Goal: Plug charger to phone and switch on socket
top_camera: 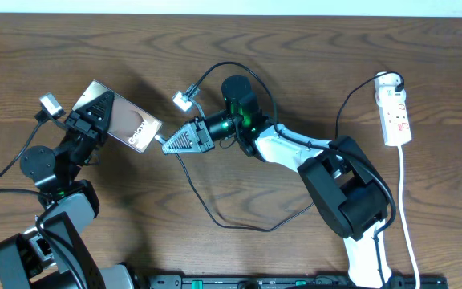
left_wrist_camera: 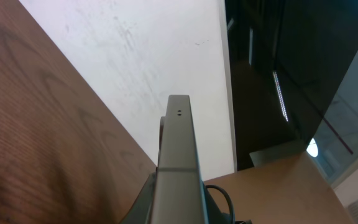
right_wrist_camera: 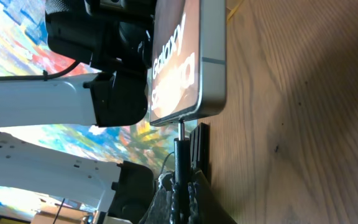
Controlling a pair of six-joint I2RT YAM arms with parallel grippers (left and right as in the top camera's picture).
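First, in the right wrist view, the charger (right_wrist_camera: 180,149) is seen pinched between the closed-in fingers of the right gripper (right_wrist_camera: 180,186), its slim plug tip pointing straight ahead of the fingertips. The tip is met by the short end edge of the phone (right_wrist_camera: 188,56), just ahead of that gripper; whether it has entered the port cannot be told. White lettering is shown on the phone's glossy face, and the wooden table (right_wrist_camera: 291,124) lies beside it.

From overhead, the phone is seen clamped across its width by the left gripper (top_camera: 93,119), the lettered end sticking out beyond the fingers toward the right gripper. The black cable is trailed back from the right gripper in a loop across the table. The socket (top_camera: 396,112) is placed well behind the right gripper, past its arm, with a white cord (top_camera: 407,217) running from it.

In the left wrist view, only the phone's thin edge is shown, rising ahead of the left gripper.
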